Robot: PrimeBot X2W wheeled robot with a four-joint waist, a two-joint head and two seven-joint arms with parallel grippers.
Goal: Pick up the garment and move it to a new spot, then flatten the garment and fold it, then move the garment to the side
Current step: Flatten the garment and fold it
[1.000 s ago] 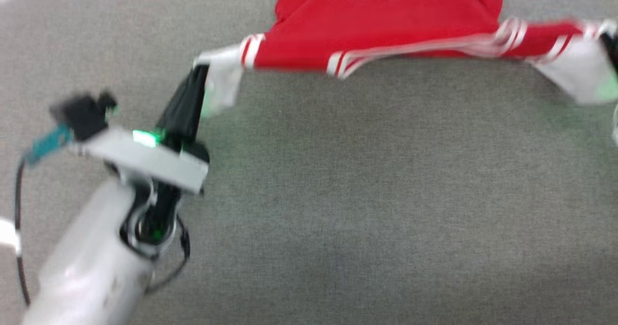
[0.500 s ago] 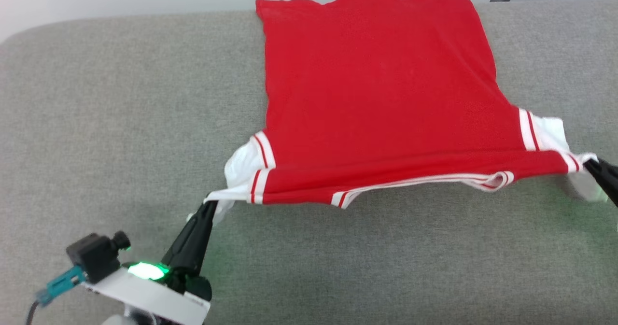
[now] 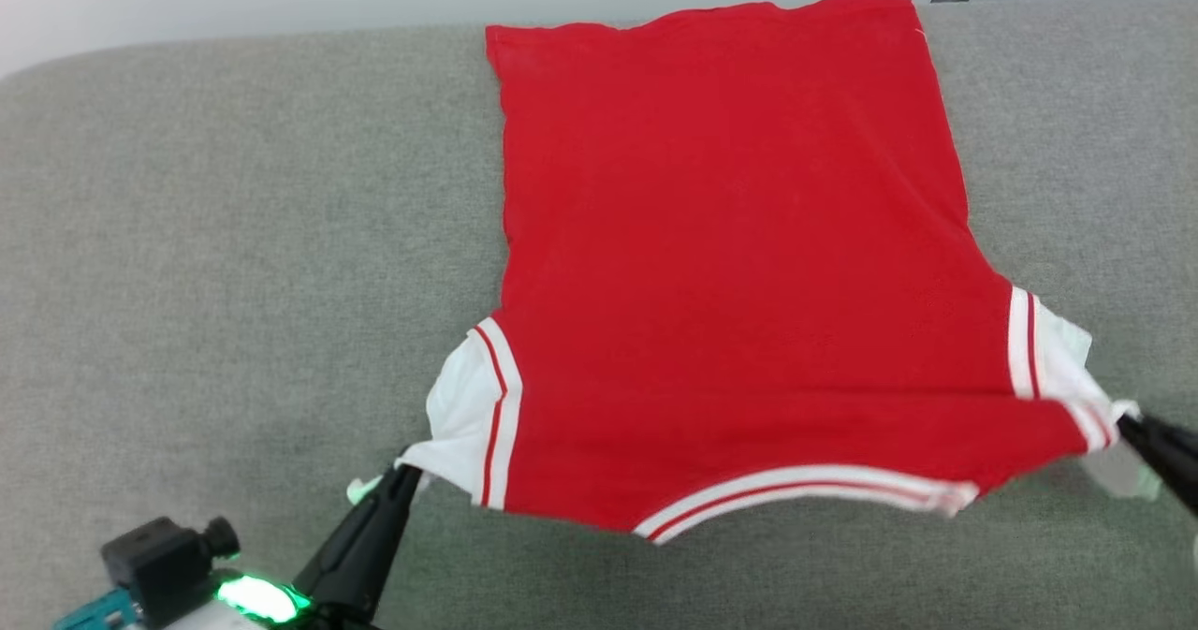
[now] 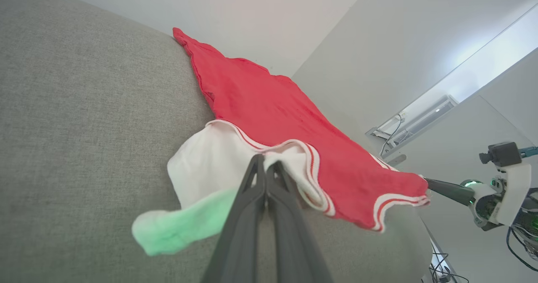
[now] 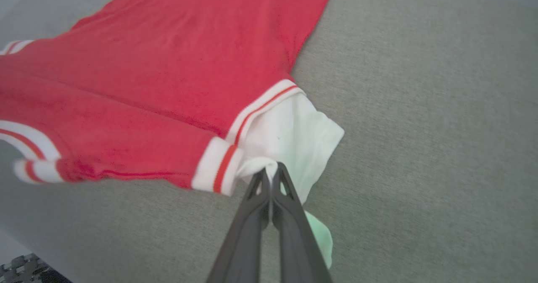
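Garment point(image 3: 730, 265) closer now, L gripper point(image 3: 407, 474) + R gripper point(image 3: 1128, 422) jaws tight on sleeves, cushion point(image 3: 234, 284) free around

The garment point(image 3: 730, 265) is bright red with white sleeves (thin red stripes); the fabric surface point(image 3: 234, 237) is grey.

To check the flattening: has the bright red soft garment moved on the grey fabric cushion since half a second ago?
Yes, toward the robot: the far hem of the garment overhung the back edge of the cushion; now it lies about level.
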